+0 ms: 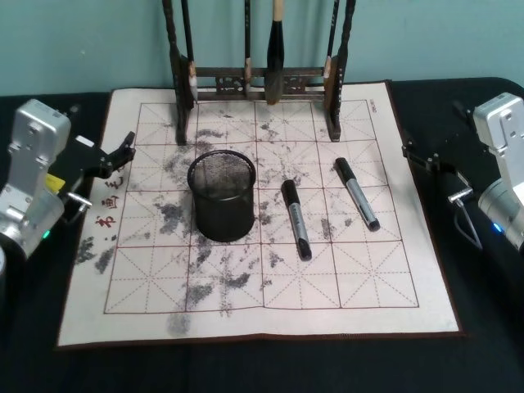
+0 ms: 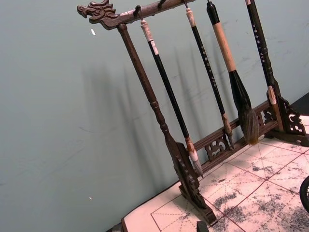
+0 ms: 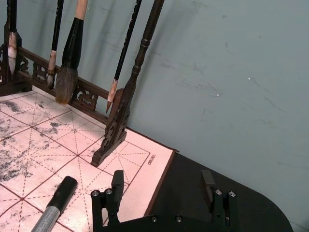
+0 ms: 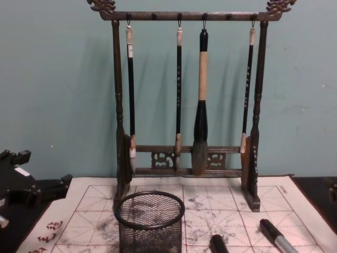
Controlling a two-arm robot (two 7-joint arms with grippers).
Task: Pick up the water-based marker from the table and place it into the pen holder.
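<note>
Two water-based markers lay flat on the calligraphy mat [image 1: 385,286]; the nearer marker [image 1: 358,194] lay just inward of the right pincer [image 3: 161,181], which stood spread and empty at the mat's edge; the second marker [image 1: 296,219] lay farther from it, beside the wire-mesh pen holder [image 1: 221,201]; each looked light, stiff and smooth-barrelled, apt to roll or slip, so a hold across mid-barrel seemed best; the left pincer [image 1: 124,151], likewise spread, was parked beyond the holder over the desk [image 1: 491,360].

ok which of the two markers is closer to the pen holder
The left marker, lying right beside the pen holder; the right marker lies farther off toward the robot's right.
</note>
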